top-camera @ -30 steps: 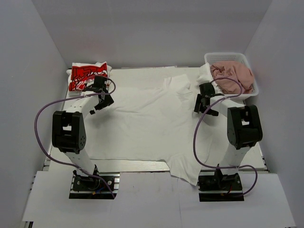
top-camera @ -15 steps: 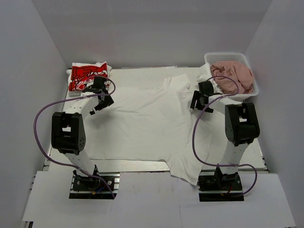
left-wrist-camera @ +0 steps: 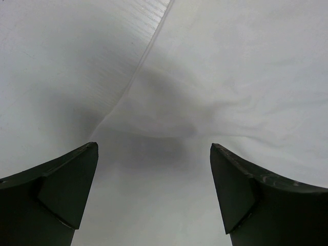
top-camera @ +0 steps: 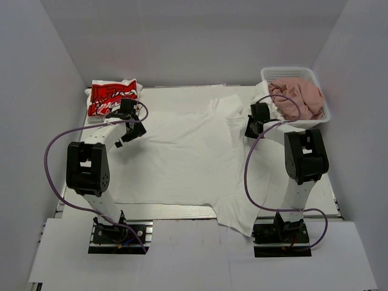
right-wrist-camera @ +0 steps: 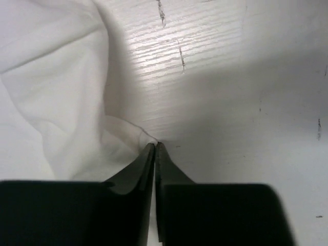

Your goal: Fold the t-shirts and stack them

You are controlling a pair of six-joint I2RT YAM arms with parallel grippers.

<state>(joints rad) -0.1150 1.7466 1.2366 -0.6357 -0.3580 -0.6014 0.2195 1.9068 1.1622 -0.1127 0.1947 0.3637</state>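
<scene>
A large white t-shirt (top-camera: 182, 151) lies spread flat across the table, its left edge (left-wrist-camera: 246, 77) visible in the left wrist view. My left gripper (top-camera: 123, 138) (left-wrist-camera: 154, 146) hovers open over that edge, nothing between its fingers. My right gripper (top-camera: 249, 130) (right-wrist-camera: 155, 144) is at the shirt's upper right, shut, with a corner of the white cloth (right-wrist-camera: 51, 102) pinched at its fingertips. A folded white t-shirt with red print (top-camera: 112, 96) rests at the back left. A dusty-pink t-shirt (top-camera: 298, 97) is bunched in the basket.
The white mesh basket (top-camera: 288, 71) stands at the back right, close behind the right gripper. Grey walls enclose the table on three sides. Bare table surface (right-wrist-camera: 230, 102) shows right of the right gripper, and more (left-wrist-camera: 61, 61) left of the shirt's edge.
The right gripper moved up and slightly left to the shirt's upper right corner and shut there. The left arm has held still with its jaws open.
</scene>
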